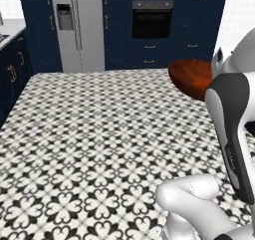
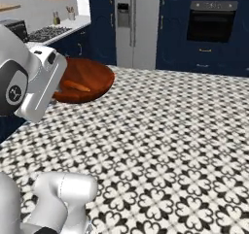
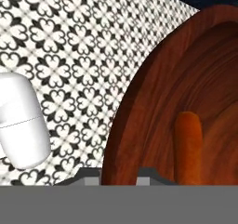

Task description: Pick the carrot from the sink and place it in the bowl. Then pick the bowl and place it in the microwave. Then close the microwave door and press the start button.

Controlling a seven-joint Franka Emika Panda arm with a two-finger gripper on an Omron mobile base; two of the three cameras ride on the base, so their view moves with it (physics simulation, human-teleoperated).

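Glossy reddish-brown wood grain marked the bowl [image 2: 82, 80], which was carried in the air above the patterned floor [image 2: 170, 131], the carrot [image 2: 75, 86] lying inside it. In the hand view the rim was seen running between the two dark fingertips [image 3: 90, 174], so the gripper [image 3: 118, 176] was judged to be pinched on the bowl's edge. The microwave was made out above the oven among the far cabinets.

For the carry, the bowl would best be kept level, since the carrot, a smooth tapered orange stick, could roll along the curved wall and tip out. A thin-rim pinch on a wide, shallow dish could let it swing, so slow, steady travel was called for. The floor was flat, tiled in a black-and-white floral pattern; the fridge [image 1: 77, 27] showed matte grey steel.
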